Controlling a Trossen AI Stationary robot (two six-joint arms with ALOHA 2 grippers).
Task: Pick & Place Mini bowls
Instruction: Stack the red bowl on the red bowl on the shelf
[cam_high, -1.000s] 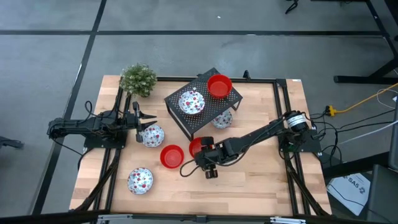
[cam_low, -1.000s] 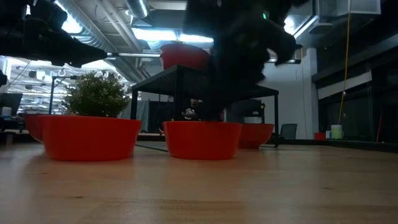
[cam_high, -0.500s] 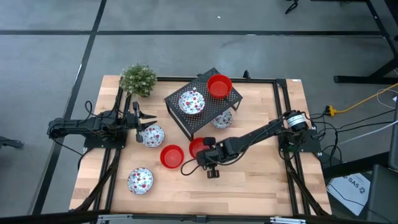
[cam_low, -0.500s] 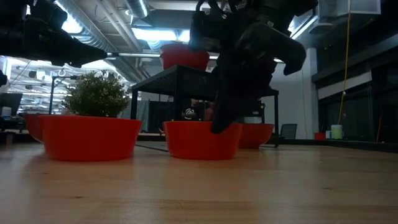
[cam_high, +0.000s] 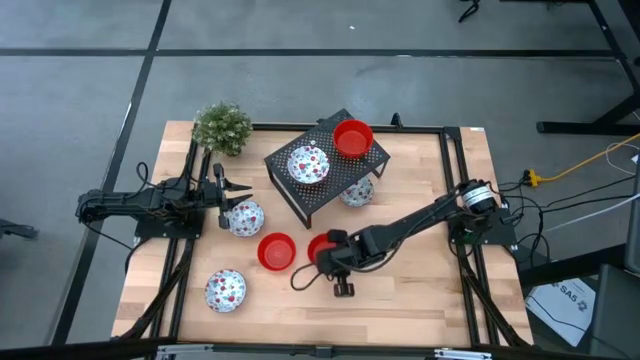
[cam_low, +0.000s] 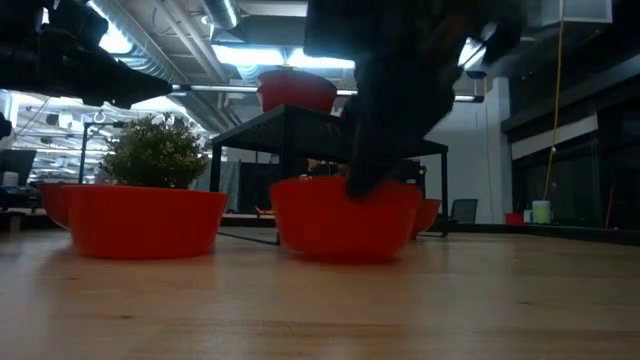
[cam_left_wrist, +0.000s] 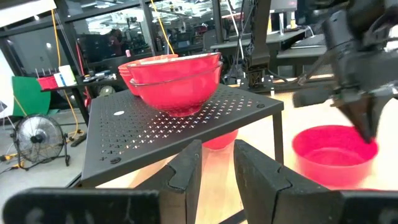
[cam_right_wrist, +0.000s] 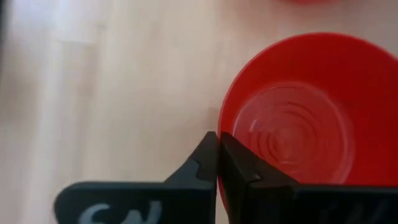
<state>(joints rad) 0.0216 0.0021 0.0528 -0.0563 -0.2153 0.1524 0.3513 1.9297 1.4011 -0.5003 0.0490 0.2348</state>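
Observation:
My right gripper (cam_high: 330, 254) is shut on a plain red mini bowl (cam_high: 321, 247) in the middle of the table's near half. A second red bowl (cam_high: 276, 251) stands just to its left. Speckled bowls rest on the table at the left (cam_high: 245, 216), near left (cam_high: 226, 290) and under the black rack (cam_high: 357, 190). One speckled bowl (cam_high: 308, 164) and one red bowl (cam_high: 352, 137) stand on the rack (cam_high: 290, 190). My left gripper (cam_high: 235, 190) hovers open at the left, above the left speckled bowl. My right gripper pinches the red bowl's rim (cam_right_wrist: 225, 127) between its two fingers, one finger inside the bowl and one outside. The fingers come from above, pointing down. The bowl stays upright, mouth up (cam_low: 345, 215); whether its base is on the table I cannot tell.
A small green plant (cam_high: 222, 127) stands at the far left corner. Bare wood lies along the near edge and at the right of the table. In the left wrist view, the rack (cam_left_wrist: 161, 127) stands close in front of the left fingers.
My right gripper has closed on the red bowl's rim, taken hold, and moved a little toward the table's near edge. The bowl has gone with it, away from the rack, and stays upright.

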